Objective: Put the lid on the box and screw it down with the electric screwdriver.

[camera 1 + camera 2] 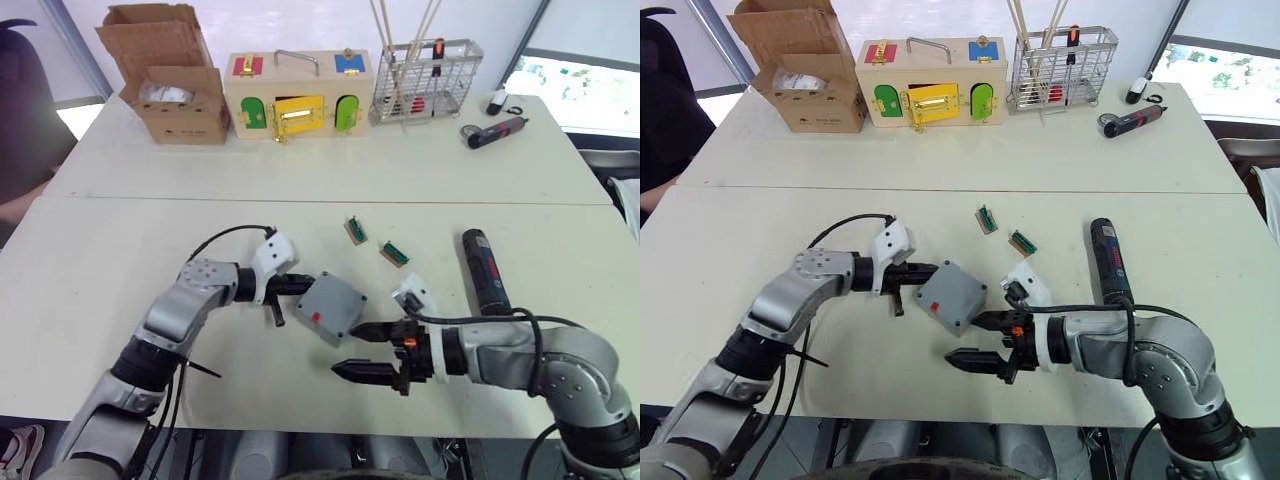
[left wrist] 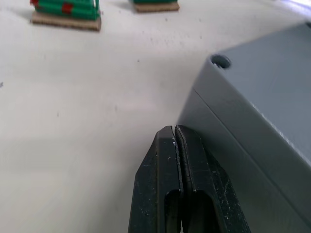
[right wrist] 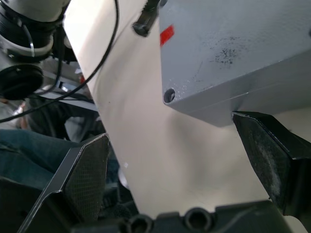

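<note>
Matt grey plastic box (image 1: pixel 334 307) (lightly scuffed); smooth, matt off-white counter (image 1: pixel 120 250); textured black pads (image 3: pixel 90 174); wooden latch box (image 1: pixel 298 95).

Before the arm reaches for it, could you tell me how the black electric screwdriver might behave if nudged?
The electric screwdriver is a round stick lying flat on the table, so it would probably roll sideways. It looks rigid, likely fairly heavy for its size. Its smooth casing may slip.
</note>
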